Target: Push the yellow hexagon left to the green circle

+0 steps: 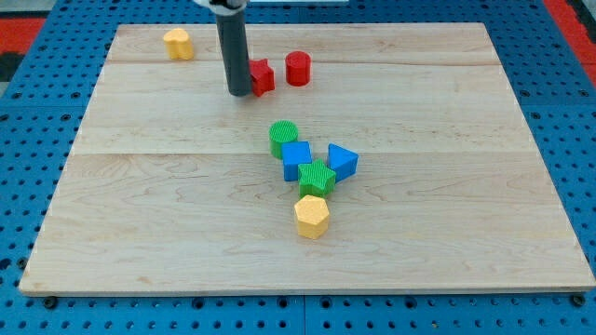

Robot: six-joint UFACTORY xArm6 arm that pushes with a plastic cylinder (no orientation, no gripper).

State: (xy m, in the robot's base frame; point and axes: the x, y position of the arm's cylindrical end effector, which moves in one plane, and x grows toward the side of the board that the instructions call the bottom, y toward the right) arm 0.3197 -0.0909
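two yellow blocks (312,216), two red (297,68), two green (283,136), two blue (296,158)

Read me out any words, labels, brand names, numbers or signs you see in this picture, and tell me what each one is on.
There are none to read.
The wooden board is bare wood grain, no print.
The yellow hexagon, green circle and the other coloured blocks carry no letters or numbers.
The dark rod ending in my tip, beside the red block, shows no label.
The blue pegboard has only holes.
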